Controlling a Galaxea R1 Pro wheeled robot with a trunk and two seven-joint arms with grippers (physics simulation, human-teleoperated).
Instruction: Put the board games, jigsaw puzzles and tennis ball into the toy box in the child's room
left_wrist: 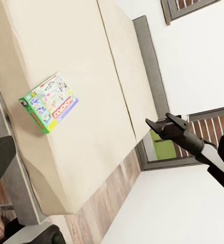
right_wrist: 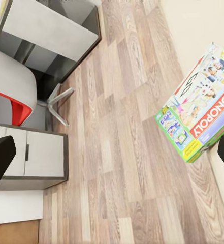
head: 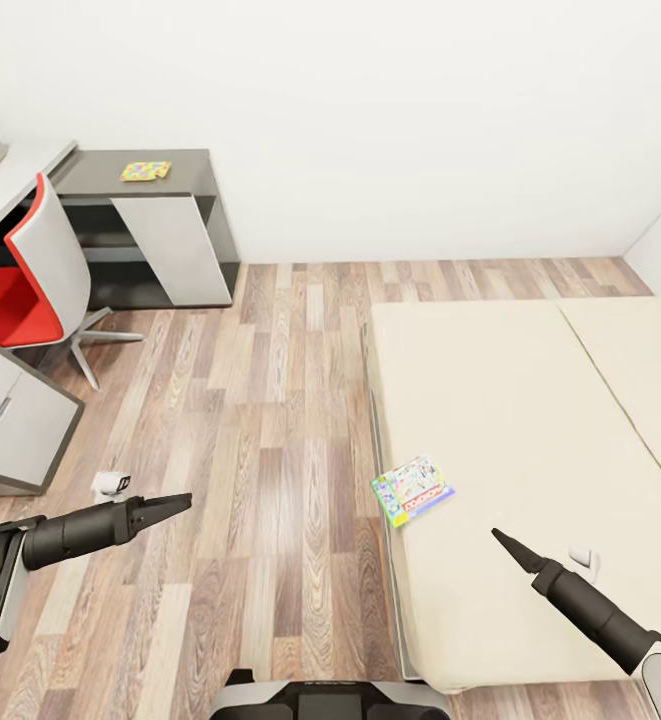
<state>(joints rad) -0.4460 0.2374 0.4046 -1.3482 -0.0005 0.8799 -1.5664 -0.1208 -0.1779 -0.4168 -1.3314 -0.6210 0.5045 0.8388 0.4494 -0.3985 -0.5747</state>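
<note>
The robot stands on the wood floor (head: 270,400) at the near left corner of the bed (head: 530,420). Both arms are held forward and carry nothing.

Step in hand, as judged: collecting the board game (head: 412,490) from the bed. It lies flat at the bed's left edge, slightly skewed, with one corner close to or just over the edge. The right gripper (head: 500,540) hovers over the mattress near the box but apart from it. Its jaws are wide open. The left gripper (head: 175,500) hangs over the floor, well apart from the box. Its jaws also look open, though from the head view alone this is not certain.

Recommended handling: keep the right jaws open while descending. The box is thin and flat on a soft surface, so a grasp across the corner at the bed edge should be easier than a pinch from above. Approach slowly, since a nudge could tip it onto the floor.

Count:
- Board games: one, white, green and yellow.
- Jigsaw puzzles: one, a jigsaw (head: 146,171) on the dark section of the table (head: 185,185).
- Mattresses: two, side by side.
- Chairs: one red chair (head: 30,280) at the table.
</note>
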